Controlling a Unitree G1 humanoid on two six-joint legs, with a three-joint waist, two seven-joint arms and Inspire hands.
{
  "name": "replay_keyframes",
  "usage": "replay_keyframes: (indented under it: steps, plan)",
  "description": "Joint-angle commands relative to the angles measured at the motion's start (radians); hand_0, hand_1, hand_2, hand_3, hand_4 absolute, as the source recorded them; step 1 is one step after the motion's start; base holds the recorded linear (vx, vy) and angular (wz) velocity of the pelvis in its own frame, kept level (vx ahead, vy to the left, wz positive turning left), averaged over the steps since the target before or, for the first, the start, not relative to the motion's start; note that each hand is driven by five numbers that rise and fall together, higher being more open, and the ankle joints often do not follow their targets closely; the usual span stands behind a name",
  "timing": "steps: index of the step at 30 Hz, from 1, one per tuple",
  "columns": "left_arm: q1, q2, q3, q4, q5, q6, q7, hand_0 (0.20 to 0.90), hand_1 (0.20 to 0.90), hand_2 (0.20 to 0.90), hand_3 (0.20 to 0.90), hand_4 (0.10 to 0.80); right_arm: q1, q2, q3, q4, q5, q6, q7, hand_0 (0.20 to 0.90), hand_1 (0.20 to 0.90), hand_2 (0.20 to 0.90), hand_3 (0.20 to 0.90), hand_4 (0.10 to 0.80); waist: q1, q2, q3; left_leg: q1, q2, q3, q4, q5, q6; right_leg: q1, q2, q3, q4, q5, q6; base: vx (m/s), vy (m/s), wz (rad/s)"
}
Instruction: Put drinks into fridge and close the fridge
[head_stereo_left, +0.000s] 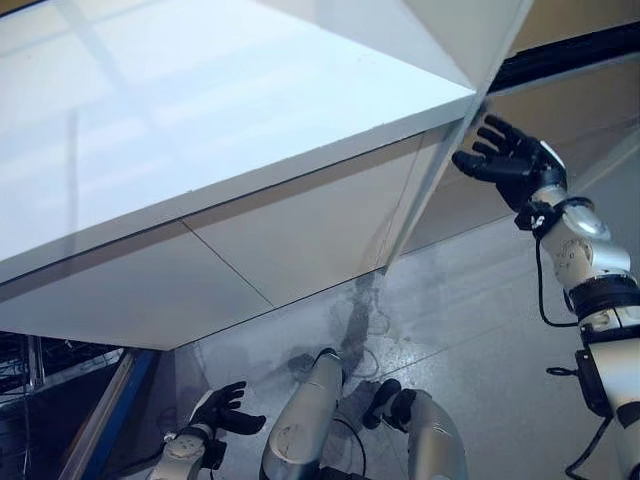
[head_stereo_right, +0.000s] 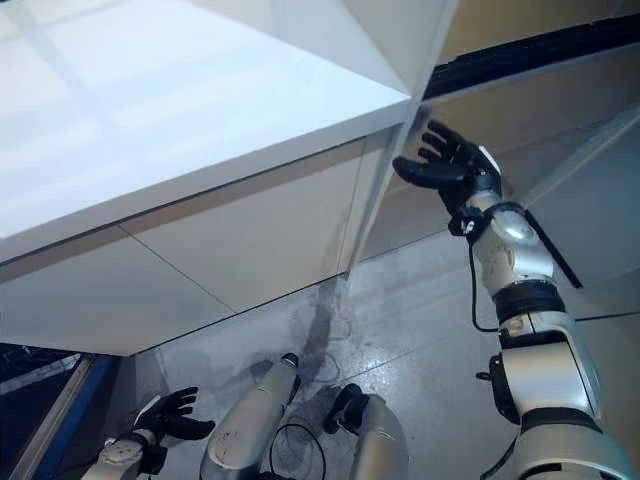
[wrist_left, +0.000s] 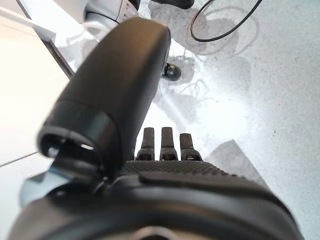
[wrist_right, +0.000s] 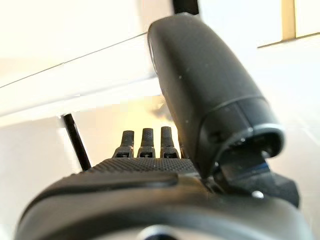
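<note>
A white counter (head_stereo_left: 200, 120) takes up the upper left, seen from above, with its pale front panels (head_stereo_left: 300, 240) below the top. The thin edge of an upright side panel runs down at its right corner. My right hand (head_stereo_left: 510, 160) is raised just right of that edge, with its fingers spread, open and empty; I cannot tell whether it touches the edge. It also shows in the right eye view (head_stereo_right: 445, 165) and, with straight fingers (wrist_right: 145, 140), in the right wrist view. My left hand (head_stereo_left: 225, 408) hangs low at the lower left, open and empty, its fingers (wrist_left: 162, 142) straight over the floor.
Grey speckled floor (head_stereo_left: 470, 300) lies right of and below the counter. A blue and metal frame (head_stereo_left: 110, 410) stands at the lower left. A dark strip (head_stereo_left: 570, 45) runs between the door fronts at the upper right.
</note>
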Motion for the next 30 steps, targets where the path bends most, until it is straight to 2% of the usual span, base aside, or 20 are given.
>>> replay_keyframes:
  steps: [1,5,10,14,20,24,26,28,30]
  plan:
    - [0.059,0.081,-0.013,-0.015,0.042,-0.017,0.005,0.900,0.900,0.900,0.900,0.800,-0.105,-0.029,-0.026,-0.023,-0.009,-0.131,-0.123,0.900,0.900,0.900,0.900,0.800,-0.002,-0.026,-0.085,0.052,-0.013,0.065,-0.168,0.056,0.105,0.075,0.052,0.062,-0.031,0.006,-0.012,-0.044,-0.029,0.03]
    - [0.056,0.074,-0.012,0.003,0.062,-0.011,0.003,0.900,0.900,0.900,0.900,0.800,-0.072,-0.030,-0.045,-0.101,-0.019,-0.157,-0.198,0.900,0.900,0.900,0.900,0.800,-0.019,-0.037,-0.094,0.066,-0.012,0.074,-0.164,0.040,0.108,0.097,0.054,0.068,-0.065,0.016,-0.013,-0.048,-0.007,-0.04]
    - [0.041,0.056,-0.007,0.010,0.063,-0.014,-0.048,0.900,0.900,0.900,0.900,0.800,0.051,-0.063,-0.110,-0.258,-0.154,-0.145,-0.290,0.900,0.900,0.900,0.900,0.800,-0.065,-0.051,-0.121,0.115,-0.011,0.090,-0.197,0.027,0.112,0.141,0.059,0.090,-0.142,0.035,-0.001,-0.077,0.017,-0.05]
    - [0.041,0.036,0.008,-0.021,-0.010,-0.009,-0.092,0.900,0.900,0.900,0.900,0.800,0.223,-0.066,-0.176,-0.408,-0.172,-0.121,-0.297,0.900,0.900,0.900,0.900,0.800,-0.117,-0.060,-0.164,0.179,-0.007,0.102,-0.285,0.043,0.110,0.186,0.073,0.121,-0.264,0.077,0.027,-0.097,0.064,-0.16]
    - [0.051,-0.018,0.048,-0.013,-0.083,0.005,-0.102,0.900,0.900,0.900,0.900,0.800,0.467,0.033,-0.220,-0.515,-0.220,-0.091,-0.275,0.900,0.900,0.900,0.900,0.800,-0.187,-0.063,-0.252,0.273,0.005,0.143,-0.421,0.073,0.094,0.253,0.087,0.158,-0.442,0.135,0.068,-0.067,0.089,-0.31]
    - [0.071,-0.049,0.072,0.001,-0.090,0.015,-0.092,0.900,0.900,0.900,0.900,0.800,0.677,0.118,-0.234,-0.528,-0.263,-0.086,-0.200,0.900,0.900,0.900,0.900,0.800,-0.228,-0.063,-0.309,0.334,0.015,0.188,-0.500,0.085,0.087,0.299,0.096,0.168,-0.526,0.159,0.089,-0.047,0.081,-0.29]
    - [0.076,-0.058,0.076,0.015,-0.093,0.022,-0.087,0.900,0.900,0.900,0.900,0.800,0.742,0.137,-0.236,-0.507,-0.255,-0.071,-0.172,0.900,0.900,0.900,0.900,0.800,-0.240,-0.061,-0.326,0.353,0.020,0.202,-0.525,0.091,0.084,0.311,0.100,0.169,-0.547,0.168,0.095,-0.093,0.066,-0.27]
    - [0.068,-0.069,0.087,0.055,-0.105,0.034,-0.092,0.900,0.900,0.900,0.900,0.800,0.814,0.189,-0.226,-0.423,-0.267,-0.113,-0.116,0.900,0.900,0.900,0.900,0.800,-0.256,-0.061,-0.342,0.383,0.023,0.215,-0.553,0.094,0.081,0.331,0.106,0.164,-0.569,0.174,0.101,-0.087,0.058,-0.18]
    - [0.062,-0.080,0.093,0.100,-0.108,0.039,-0.103,0.900,0.900,0.900,0.900,0.800,0.881,0.252,-0.197,-0.332,-0.274,-0.114,-0.077,0.900,0.900,0.900,0.900,0.800,-0.272,-0.063,-0.354,0.406,0.024,0.222,-0.570,0.092,0.080,0.346,0.108,0.168,-0.575,0.171,0.104,-0.075,0.042,-0.05]
